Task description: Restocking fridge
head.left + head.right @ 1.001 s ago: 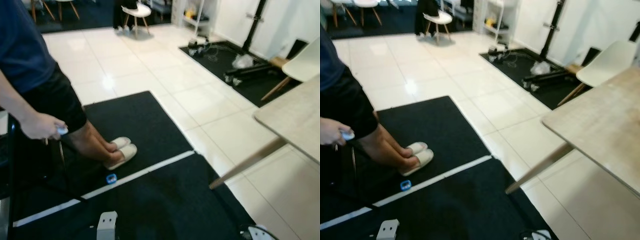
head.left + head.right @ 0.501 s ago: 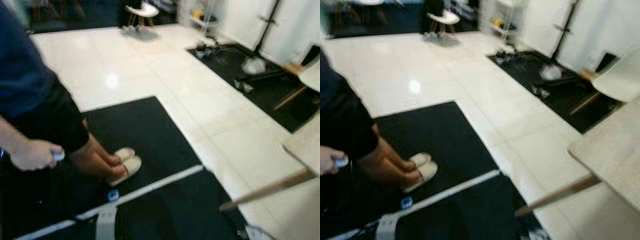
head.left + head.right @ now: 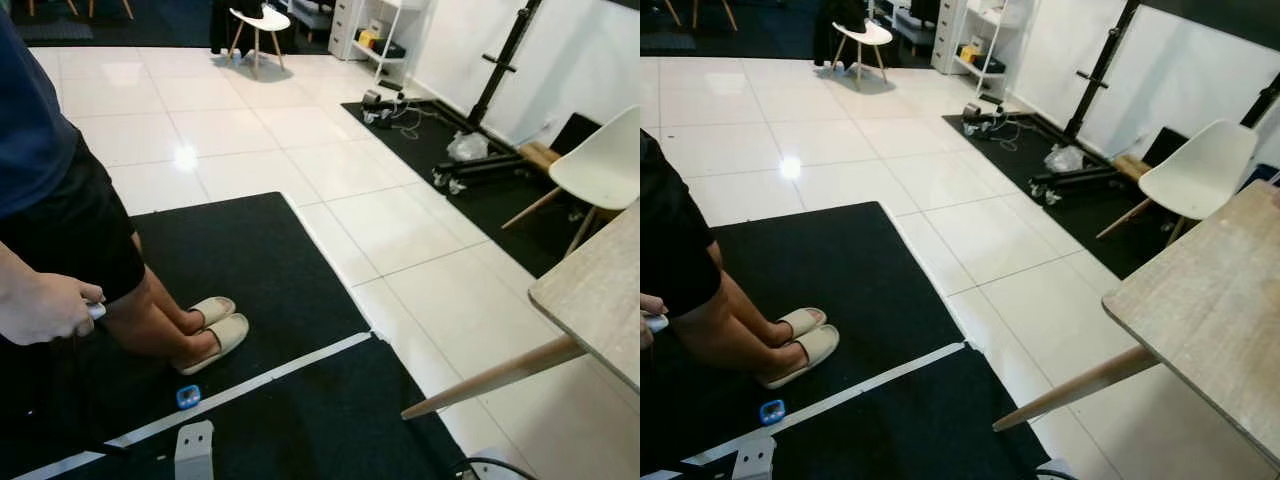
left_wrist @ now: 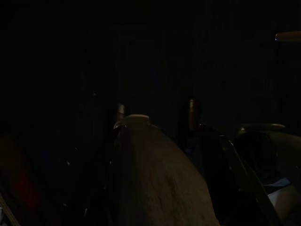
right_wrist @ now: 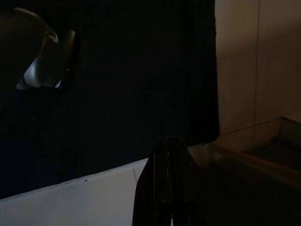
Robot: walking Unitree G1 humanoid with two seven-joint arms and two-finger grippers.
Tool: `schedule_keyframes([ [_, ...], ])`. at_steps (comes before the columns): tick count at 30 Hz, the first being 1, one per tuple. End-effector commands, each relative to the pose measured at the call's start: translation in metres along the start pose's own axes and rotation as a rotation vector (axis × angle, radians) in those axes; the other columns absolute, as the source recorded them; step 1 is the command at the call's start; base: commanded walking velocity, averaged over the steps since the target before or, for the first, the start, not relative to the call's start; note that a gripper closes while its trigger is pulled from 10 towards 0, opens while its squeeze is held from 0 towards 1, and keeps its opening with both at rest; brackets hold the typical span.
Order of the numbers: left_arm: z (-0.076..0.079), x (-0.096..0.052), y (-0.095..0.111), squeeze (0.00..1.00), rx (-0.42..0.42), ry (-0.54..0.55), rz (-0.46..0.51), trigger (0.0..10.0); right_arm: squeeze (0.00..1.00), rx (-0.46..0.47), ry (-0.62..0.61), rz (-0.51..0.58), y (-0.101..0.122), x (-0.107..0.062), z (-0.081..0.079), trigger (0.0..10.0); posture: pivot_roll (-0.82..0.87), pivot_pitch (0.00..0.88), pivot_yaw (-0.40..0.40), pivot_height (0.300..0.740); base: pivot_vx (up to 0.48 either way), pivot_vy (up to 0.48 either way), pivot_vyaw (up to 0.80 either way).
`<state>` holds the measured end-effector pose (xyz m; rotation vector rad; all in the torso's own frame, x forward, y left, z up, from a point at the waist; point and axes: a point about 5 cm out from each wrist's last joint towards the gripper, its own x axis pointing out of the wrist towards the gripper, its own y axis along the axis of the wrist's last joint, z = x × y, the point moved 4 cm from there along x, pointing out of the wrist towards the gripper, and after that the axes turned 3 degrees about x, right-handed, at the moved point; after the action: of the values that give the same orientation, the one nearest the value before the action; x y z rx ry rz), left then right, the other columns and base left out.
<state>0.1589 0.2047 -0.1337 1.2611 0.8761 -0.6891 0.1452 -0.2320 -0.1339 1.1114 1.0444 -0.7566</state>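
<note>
Person in beige slippers on black mat at frame left, wooden table at right, left tool and right tool in the dark, grip state impossible to tell.

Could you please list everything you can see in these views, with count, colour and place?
Mat: one, black, on the floor under the person.
Tape line: one, white, across the mat.
Small object: one, blue, on the mat beside the tape.
Table: one, light wood with a slanted leg, on the right.
Chair: one, white, behind the table.
Stool: one, white, far end of the room.
Floor: white tiles.
Person: one, dark clothes, on the left.
Slippers: two, beige, on the person's feet.
Person's hand: one, closed on a small item.
Right gripper: black, over the dark mat.
</note>
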Motion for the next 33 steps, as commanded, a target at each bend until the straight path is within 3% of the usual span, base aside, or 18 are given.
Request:
schedule_keyframes([
  [1,0.010,0.000,-0.008,0.00,0.002,-0.015,-0.017,10.0,0.00,0.015,-0.018,0.013,0.005,-0.001,0.006,10.0,0.02,0.000,-0.173,0.740,0.000,0.000,0.00],
  [4,0.011,0.001,-0.006,0.00,0.041,-0.022,-0.019,10.0,0.00,0.066,-0.020,0.030,0.008,0.001,0.000,10.0,0.03,0.000,-0.133,0.740,0.000,0.000,0.00],
  [6,0.012,0.002,-0.003,0.00,0.090,-0.032,-0.024,10.0,0.00,0.116,-0.014,0.049,0.013,0.004,-0.012,10.0,0.02,0.000,-0.045,0.740,0.000,0.000,0.00],
  [8,0.012,0.002,-0.001,0.00,0.109,-0.035,-0.026,10.0,0.00,0.132,-0.010,0.055,0.014,0.005,-0.017,10.0,0.02,0.000,-0.031,0.740,0.000,0.000,0.00],
  [9,0.004,0.003,0.009,0.00,0.170,-0.037,-0.027,10.0,0.00,0.174,-0.009,0.069,0.018,0.007,-0.028,10.0,0.01,0.000,0.049,0.740,0.000,0.000,0.00],
  [10,0.004,0.003,0.009,0.00,0.170,-0.037,-0.027,10.0,0.00,0.174,-0.009,0.069,0.018,0.007,-0.028,10.0,0.01,0.000,0.049,0.740,0.000,0.000,0.00],
  [11,-0.003,0.002,0.015,0.00,0.188,-0.035,-0.025,10.0,0.00,0.185,-0.009,0.073,0.019,0.007,-0.031,10.0,0.01,0.000,0.066,0.740,0.000,0.000,0.00],
  [13,-0.037,-0.004,0.029,0.00,0.213,-0.007,-0.015,10.0,0.00,0.210,-0.016,0.078,0.020,0.008,-0.035,10.0,0.01,0.000,0.107,0.740,0.000,0.000,0.00],
  [14,-0.037,-0.004,0.029,0.00,0.213,-0.007,-0.015,10.0,0.00,0.210,-0.016,0.078,0.020,0.008,-0.035,10.0,0.01,0.000,0.107,0.740,0.000,0.000,0.00],
  [15,-0.059,-0.010,0.040,0.00,0.235,0.003,0.007,10.0,0.00,0.248,-0.042,0.072,0.015,0.008,-0.036,10.0,0.02,0.000,0.122,0.740,0.000,0.000,0.00],
  [17,-0.061,-0.011,0.044,0.00,0.242,0.001,0.018,10.0,0.00,0.251,-0.051,0.065,0.013,0.008,-0.037,10.0,0.03,0.000,0.118,0.740,0.000,0.000,0.00],
  [22,-0.048,-0.006,0.052,0.00,0.203,0.006,0.052,10.0,0.00,0.185,-0.066,0.032,0.003,0.007,-0.033,10.0,0.04,0.000,0.065,0.740,0.000,0.000,0.00],
  [27,-0.030,-0.002,0.029,0.00,0.164,-0.003,0.008,10.0,0.00,0.148,-0.087,0.035,0.002,0.005,-0.016,10.0,0.04,0.000,0.008,0.740,0.000,0.000,0.00],
  [33,-0.022,-0.002,0.011,0.00,0.143,-0.014,-0.025,10.0,0.00,0.130,-0.107,0.039,0.004,0.002,-0.002,10.0,0.04,0.000,-0.019,0.740,0.000,0.000,0.00],
])
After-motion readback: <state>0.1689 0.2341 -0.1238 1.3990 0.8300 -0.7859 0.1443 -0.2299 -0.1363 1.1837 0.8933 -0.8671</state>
